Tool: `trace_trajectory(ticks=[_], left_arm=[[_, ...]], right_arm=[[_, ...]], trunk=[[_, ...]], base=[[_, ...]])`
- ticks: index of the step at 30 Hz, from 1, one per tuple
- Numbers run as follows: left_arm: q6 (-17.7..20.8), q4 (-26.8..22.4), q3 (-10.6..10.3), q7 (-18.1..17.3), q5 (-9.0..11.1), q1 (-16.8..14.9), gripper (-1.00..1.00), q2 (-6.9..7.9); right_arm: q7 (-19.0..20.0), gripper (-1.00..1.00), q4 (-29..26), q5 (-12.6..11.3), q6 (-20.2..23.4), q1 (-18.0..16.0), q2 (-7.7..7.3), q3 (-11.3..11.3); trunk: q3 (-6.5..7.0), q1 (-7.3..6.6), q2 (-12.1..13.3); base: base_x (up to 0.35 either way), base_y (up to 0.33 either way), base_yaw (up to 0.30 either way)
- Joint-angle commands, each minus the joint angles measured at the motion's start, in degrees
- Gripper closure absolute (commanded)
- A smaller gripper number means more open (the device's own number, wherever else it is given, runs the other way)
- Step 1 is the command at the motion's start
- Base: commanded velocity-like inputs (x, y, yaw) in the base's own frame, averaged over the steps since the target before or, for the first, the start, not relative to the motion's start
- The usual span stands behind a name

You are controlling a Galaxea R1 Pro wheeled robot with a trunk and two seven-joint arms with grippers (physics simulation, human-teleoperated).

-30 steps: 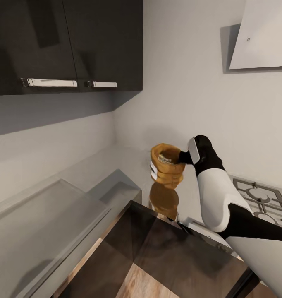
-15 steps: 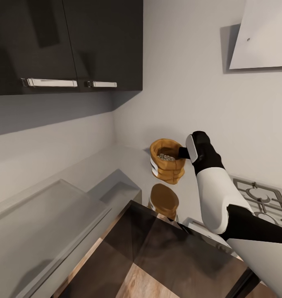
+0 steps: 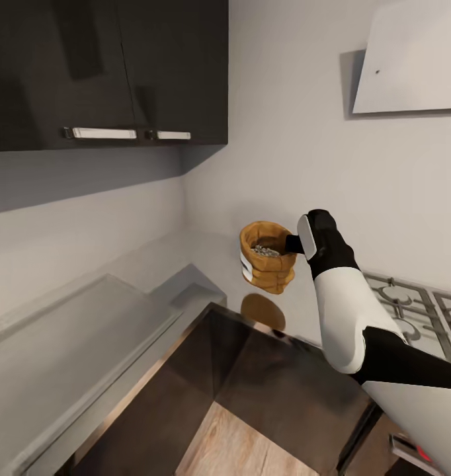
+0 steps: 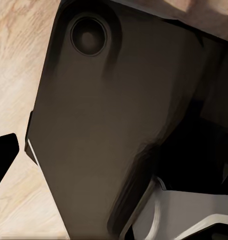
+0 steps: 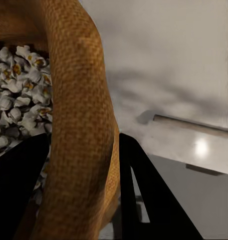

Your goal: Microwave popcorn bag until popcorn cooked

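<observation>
R gripper (image 3: 293, 244) clamps rim of popcorn bag (image 3: 267, 265); one finger (image 5: 144, 200) outside, other inside. Bag hangs above glossy surface (image 3: 205, 264), popcorn (image 5: 16, 107) inside. L gripper state: cannot tell, view probably blocked. Hob (image 3: 410, 311) beyond arm.

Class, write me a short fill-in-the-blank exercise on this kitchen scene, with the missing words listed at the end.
1. The right gripper pinches the rolled ____ of the popcorn bag.
2. The bag hangs above the glossy countertop, which shows its ____ below it.
3. Inside the bag lies whitish ____.
4. In the head view, the gas hob lies to the ____ of the bag.

Missing words: rim; reflection; popcorn; right
</observation>
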Motion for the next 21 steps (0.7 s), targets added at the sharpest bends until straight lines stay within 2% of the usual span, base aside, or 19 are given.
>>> trace_trajectory(ticks=[1,7,9,12,13,21], left_arm=[[-0.1,0.0,0.3,0.0,0.1,0.0,-1.0,-0.03],[-0.1,0.0,0.3,0.4,0.0,0.0,-1.0,-0.35],[-0.1,0.0,0.3,0.4,0.0,0.0,-1.0,-0.4],[-0.1,0.0,0.3,0.4,0.0,0.0,-1.0,-0.43],[-0.1,0.0,0.3,0.4,0.0,0.0,-1.0,-0.42],[-0.1,0.0,0.3,0.4,0.0,0.0,-1.0,-0.45]], right_arm=[[0.0,1.0,-0.1,0.2,0.2,-0.1,0.08,-0.3],[0.2,1.0,-0.1,-0.1,0.2,-0.1,0.08,-0.6],[0.7,1.0,-0.1,-1.6,0.2,-0.1,0.08,-0.5],[0.9,1.0,-0.1,-5.4,0.2,-0.1,0.08,-0.5],[0.9,1.0,-0.1,-5.7,0.2,-0.1,0.08,-0.4],[0.9,1.0,-0.1,-6.3,0.2,-0.1,0.08,-0.2]], trunk=[[-0.06,-0.03,0.0],[-0.06,-0.03,0.0],[-0.06,-0.03,0.0],[-0.06,-0.03,0.0],[-0.06,-0.03,0.0],[-0.06,-0.03,0.0]], base=[[-0.346,0.0,0.0],[-0.346,0.0,0.0],[-0.347,0.0,0.0],[-0.347,0.0,0.0],[-0.347,0.0,0.0],[-0.347,0.0,0.0]])
